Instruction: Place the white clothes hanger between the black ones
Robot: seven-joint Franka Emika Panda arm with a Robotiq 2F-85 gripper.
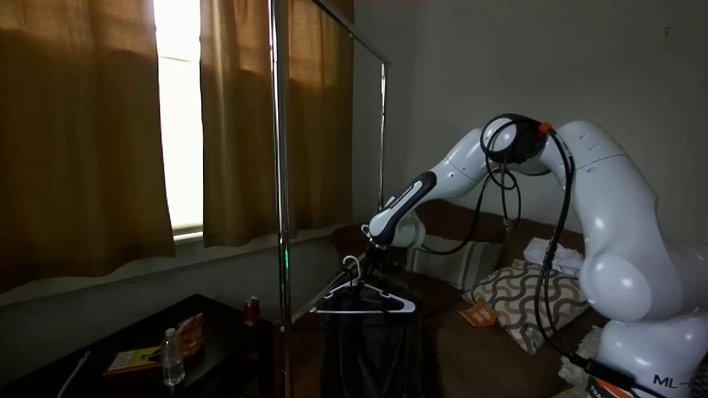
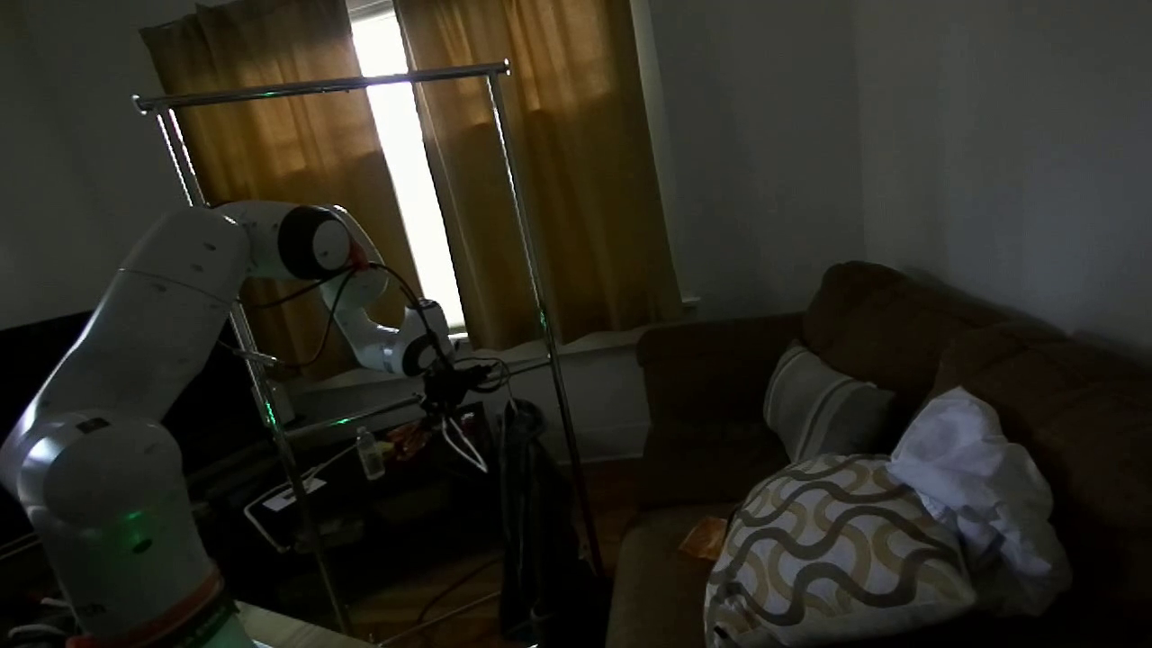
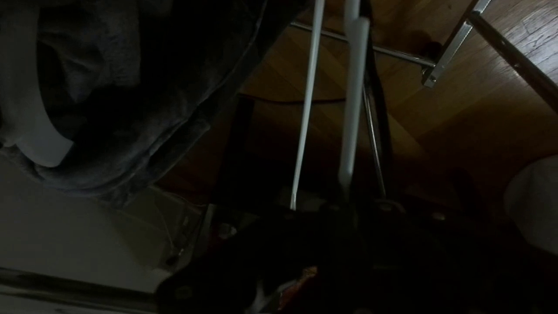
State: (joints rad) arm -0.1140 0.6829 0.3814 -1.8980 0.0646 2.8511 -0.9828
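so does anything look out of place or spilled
An orange packet lies loose on the sofa by the patterned pillow, and a crumpled white cloth or bag sits beside that pillow; both look dropped rather than put away. No spill shows, though it's dim.

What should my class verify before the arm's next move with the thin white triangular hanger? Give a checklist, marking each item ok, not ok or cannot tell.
1. Thin white triangular hanger at the dark tool: ok; in the wrist view its bars run to the tool.
2. Curved white hook upward: ok; it tops the hanger in an exterior view.
3. Tool closed firmly: cannot tell; too dark.
4. Light at the tool: not ok; nearly black there.
5. Gap between black triangular hangers: cannot tell; no pair shows clearly.
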